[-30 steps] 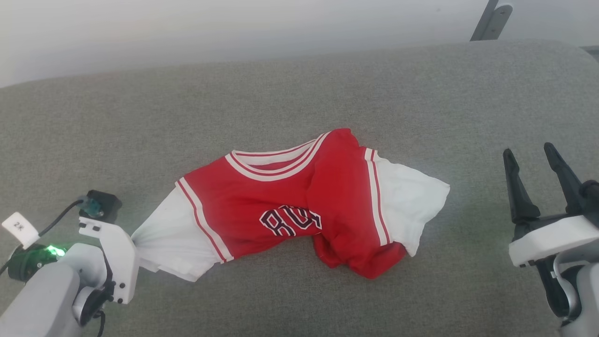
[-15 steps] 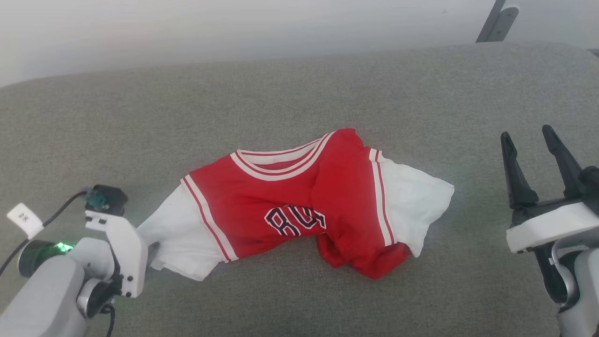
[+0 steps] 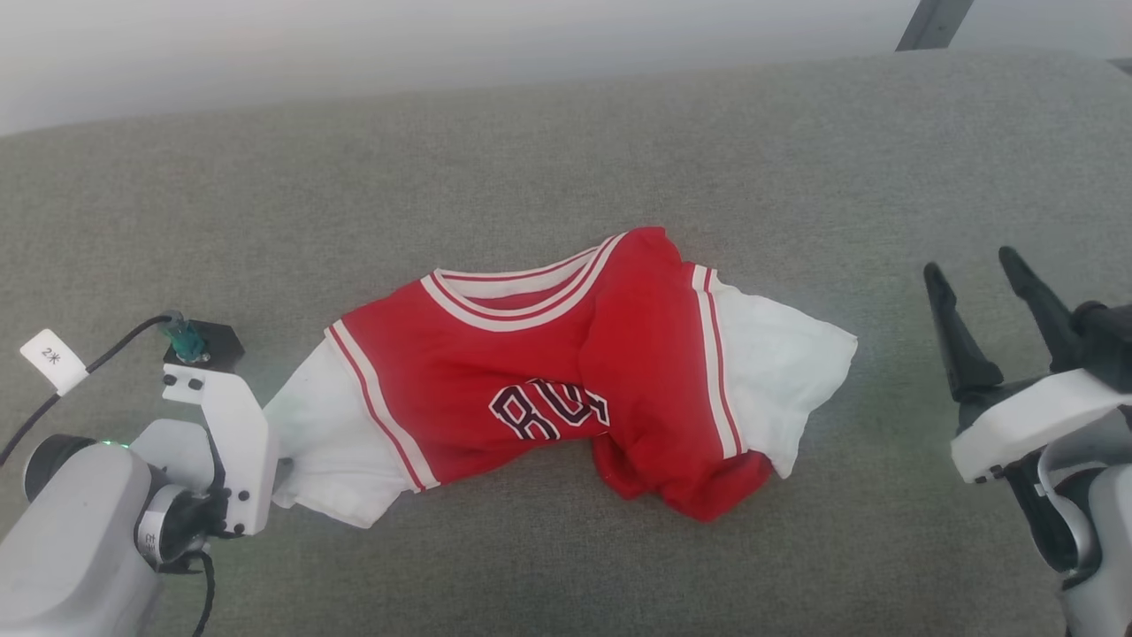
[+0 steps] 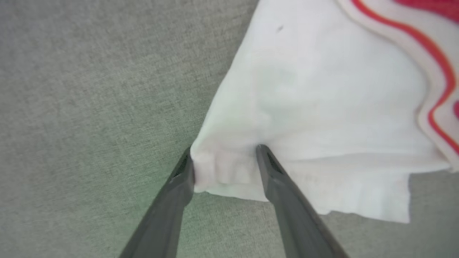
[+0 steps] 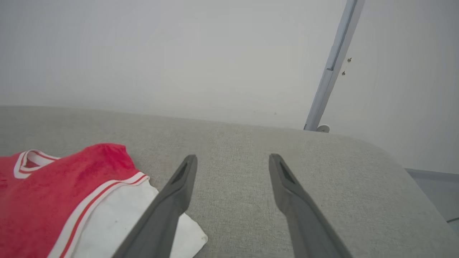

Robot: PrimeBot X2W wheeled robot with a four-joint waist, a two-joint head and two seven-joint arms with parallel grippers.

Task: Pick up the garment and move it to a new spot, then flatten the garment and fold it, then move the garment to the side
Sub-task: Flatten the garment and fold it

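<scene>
One cushion (image 3: 566, 159) carries the garment (image 3: 566, 380) mid-surface, crumpled, long axis running left to right. Your left claw (image 4: 225, 157) is nearer, parted, tips straddling its white sleeve (image 4: 304, 107). Your right claw (image 3: 968, 261) stands parted, empty, well off the far end.

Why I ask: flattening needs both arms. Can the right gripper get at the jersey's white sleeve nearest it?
Probably yes. The right gripper stands open beside the jersey, and only bare grey cushion lies between it and that white sleeve; nothing blocks the way.
</scene>
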